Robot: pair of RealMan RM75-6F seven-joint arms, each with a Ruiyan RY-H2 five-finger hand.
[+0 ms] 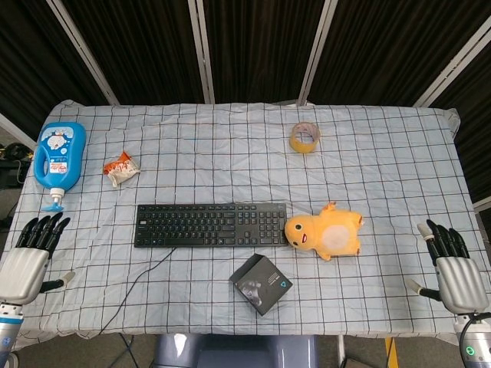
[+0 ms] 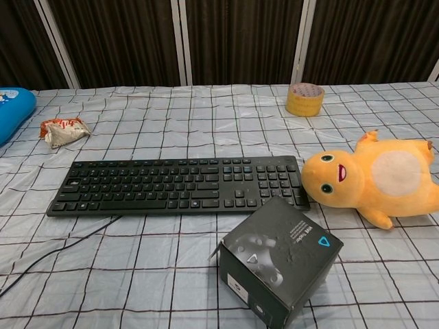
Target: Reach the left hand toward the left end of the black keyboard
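Note:
The black keyboard (image 1: 211, 225) lies flat across the middle of the checked cloth, and the chest view shows it (image 2: 177, 186) with its cable running off to the lower left. My left hand (image 1: 28, 257) hovers at the table's front left corner, fingers apart and holding nothing, well left of the keyboard's left end. At the front right corner, my right hand (image 1: 451, 267) is likewise open and holds nothing. Neither hand shows in the chest view.
An orange plush toy (image 1: 325, 234) touches the keyboard's right end. A dark box (image 1: 261, 284) stands in front of the keyboard. A blue bottle (image 1: 58, 157) and a snack packet (image 1: 121, 169) lie at the far left. A tape roll (image 1: 304, 138) sits at the back.

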